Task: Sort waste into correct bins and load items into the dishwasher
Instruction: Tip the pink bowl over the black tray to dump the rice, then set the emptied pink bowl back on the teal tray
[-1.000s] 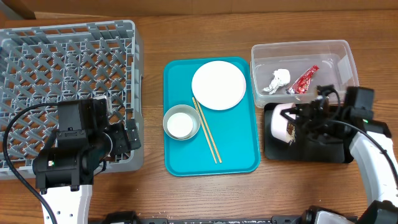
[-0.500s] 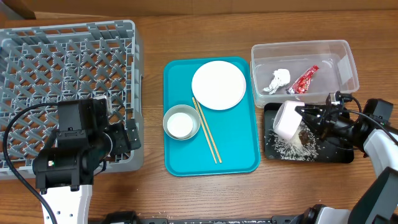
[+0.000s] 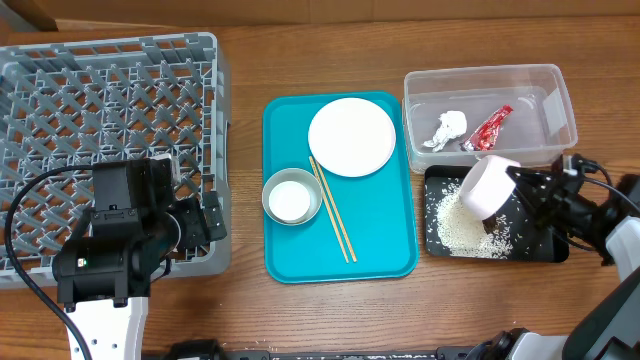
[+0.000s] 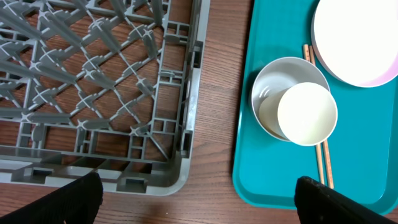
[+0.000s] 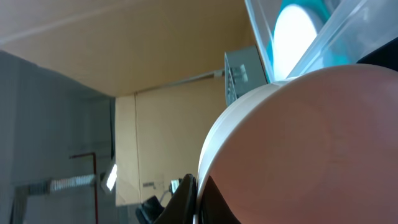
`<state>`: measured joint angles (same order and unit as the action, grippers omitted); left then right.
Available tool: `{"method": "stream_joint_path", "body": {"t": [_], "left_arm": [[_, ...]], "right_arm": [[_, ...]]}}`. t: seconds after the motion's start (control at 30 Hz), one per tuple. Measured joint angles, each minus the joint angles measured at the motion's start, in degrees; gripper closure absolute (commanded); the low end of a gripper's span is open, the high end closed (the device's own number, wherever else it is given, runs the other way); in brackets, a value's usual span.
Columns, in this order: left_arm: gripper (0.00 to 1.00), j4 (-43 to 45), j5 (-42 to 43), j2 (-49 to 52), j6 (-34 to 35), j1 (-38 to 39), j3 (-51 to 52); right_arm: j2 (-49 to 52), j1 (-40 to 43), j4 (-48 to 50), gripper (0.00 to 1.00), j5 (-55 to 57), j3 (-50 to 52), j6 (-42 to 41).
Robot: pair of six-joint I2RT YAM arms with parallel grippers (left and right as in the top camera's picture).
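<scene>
Your small dish [image 3: 488,186] hangs tipped over the black tray [image 3: 540,245] at lower right, rice [image 3: 458,225] heaped beneath. It looks light, rigid and slippery, so grip the rim firmly. Right claw [image 3: 522,188] clamps that rim; left claw [image 4: 199,202] gapes wide, empty.

I see the small pinkish-white dish [image 3: 488,186] tipped on edge over the black tray [image 3: 540,247], where white rice grains [image 3: 458,228] lie heaped. The red wrapper [image 3: 487,129] and crumpled tissue [image 3: 449,128] sit in the clear tub [image 3: 560,85]. The white plate [image 3: 351,136], the metal bowl [image 4: 268,84] holding the white cup [image 4: 306,114], and the chopsticks [image 3: 332,212] rest on the teal tray [image 3: 385,245], with the grey lattice rack [image 3: 110,100] flat beside it.
</scene>
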<state>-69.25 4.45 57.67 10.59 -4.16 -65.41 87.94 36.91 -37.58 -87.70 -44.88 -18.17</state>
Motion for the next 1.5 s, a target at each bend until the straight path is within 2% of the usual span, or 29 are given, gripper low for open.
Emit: {"method": "stream_joint_path", "body": {"t": [0.27,0.47,0.7,0.93,1.1,1.2,1.37,1.5], "left_arm": [[0.0,0.0,0.0,0.0,0.0,0.0,0.0],[0.0,0.0,0.0,0.0,0.0,0.0,0.0],[0.0,0.0,0.0,0.0,0.0,0.0,0.0],[0.0,0.0,0.0,0.0,0.0,0.0,0.0],[0.0,0.0,0.0,0.0,0.0,0.0,0.0],[0.0,0.0,0.0,0.0,0.0,0.0,0.0],[0.0,0.0,0.0,0.0,0.0,0.0,0.0],[0.0,0.0,0.0,0.0,0.0,0.0,0.0]], "right_arm": [[0.0,1.3,0.0,0.96,-0.3,0.0,-3.0],[0.0,1.2,-0.3,0.96,0.2,0.0,-1.6],[0.0,-2.5,-1.0,0.96,9.1,0.0,1.7],[-1.2,-12.0,-11.9,0.96,15.2,-4.0,12.4],[-5.7,-20.2,-19.3,0.96,31.8,-12.5,16.2],[-7.9,-25.3,-20.5,0.96,43.3,-16.1,16.6],[-8.4,-32.7,-21.9,0.96,47.6,-16.7,21.3],[-8.4,-44.2,-20.4,0.96,54.7,-16.7,22.9]]}}
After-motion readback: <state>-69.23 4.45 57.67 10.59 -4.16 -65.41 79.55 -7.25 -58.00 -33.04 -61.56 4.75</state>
